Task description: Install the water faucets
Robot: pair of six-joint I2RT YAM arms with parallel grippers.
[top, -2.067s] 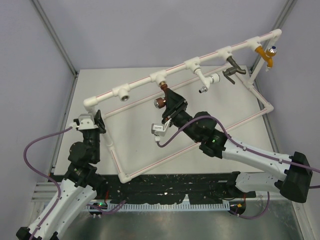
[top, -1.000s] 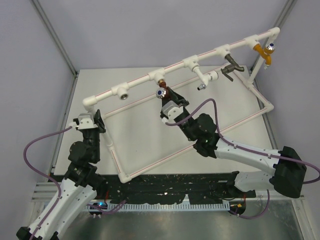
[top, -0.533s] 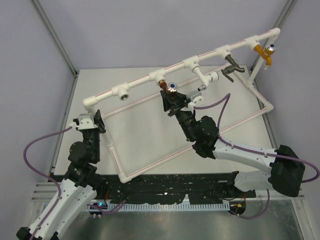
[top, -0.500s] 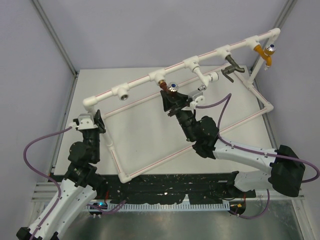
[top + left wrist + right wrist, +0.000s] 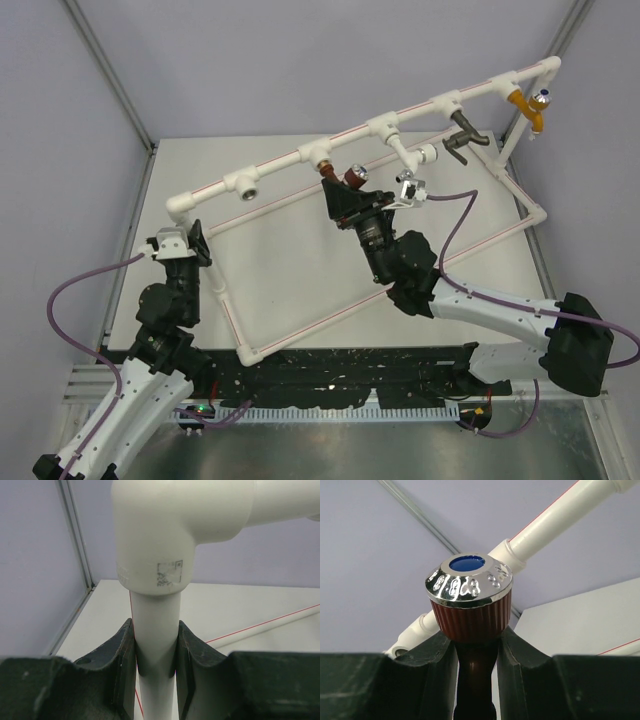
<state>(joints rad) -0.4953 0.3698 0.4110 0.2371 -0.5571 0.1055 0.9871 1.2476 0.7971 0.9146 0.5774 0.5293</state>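
At pipe frame (image 5: pixel 275 167) | left fingers (image 5: pixel 119 662) clenched on upright pipe (image 5: pixel 156 630) | right fingers (image 5: pixel 522 667) clenched on neck of copper tap (image 5: pixel 471 612)

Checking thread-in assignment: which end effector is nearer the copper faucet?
Right. The right end effector grips the copper faucet just below its knob. The left end effector clamps the white upright pipe at the frame's left corner, well away.
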